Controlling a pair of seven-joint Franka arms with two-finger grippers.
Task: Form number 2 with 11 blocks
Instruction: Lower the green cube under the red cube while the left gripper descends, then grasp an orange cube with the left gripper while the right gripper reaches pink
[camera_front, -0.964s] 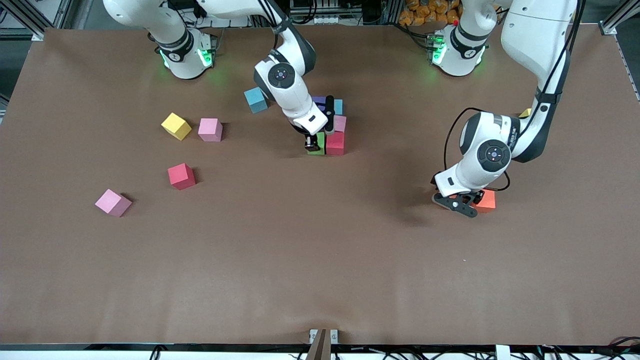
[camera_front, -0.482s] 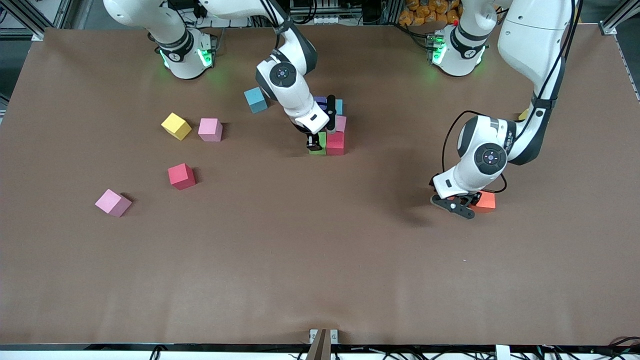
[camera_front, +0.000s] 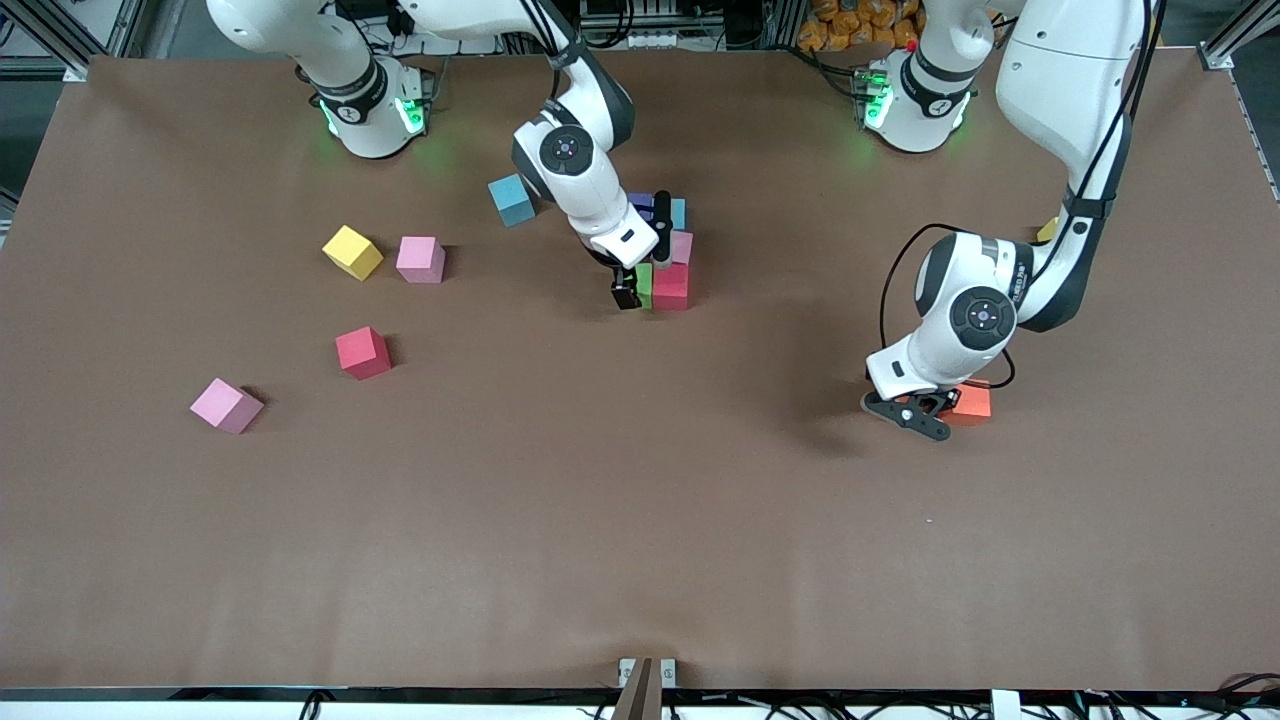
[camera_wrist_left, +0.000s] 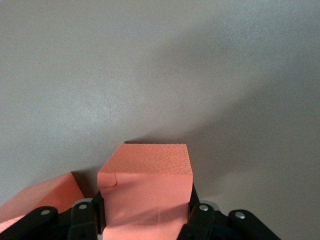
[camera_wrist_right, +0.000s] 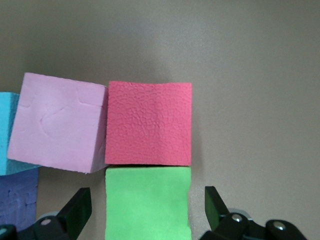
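Note:
The number 2 is partly built mid-table from a purple block (camera_front: 640, 203), a light blue block (camera_front: 679, 212), a pink block (camera_front: 682, 246), a red block (camera_front: 671, 286) and a green block (camera_front: 646, 283). My right gripper (camera_wrist_right: 146, 200) stands open astride the green block (camera_wrist_right: 148, 202), with a gap at each finger. That block lies against the red block (camera_wrist_right: 149, 123). My left gripper (camera_wrist_left: 146, 205) is closing on an orange block (camera_wrist_left: 145, 185) on the table toward the left arm's end. A second orange block (camera_wrist_left: 40, 197) lies beside it. The left gripper (camera_front: 925, 408) hides most of them.
Loose toward the right arm's end lie a blue block (camera_front: 512, 198), a yellow block (camera_front: 352, 251), a pink block (camera_front: 420, 259), a red block (camera_front: 363, 352) and another pink block (camera_front: 227, 405). A yellow corner (camera_front: 1048, 228) peeks out by the left arm.
My right gripper has opened and let go of the green block. My left gripper has begun to close on the orange block. Neither arm has moved much.

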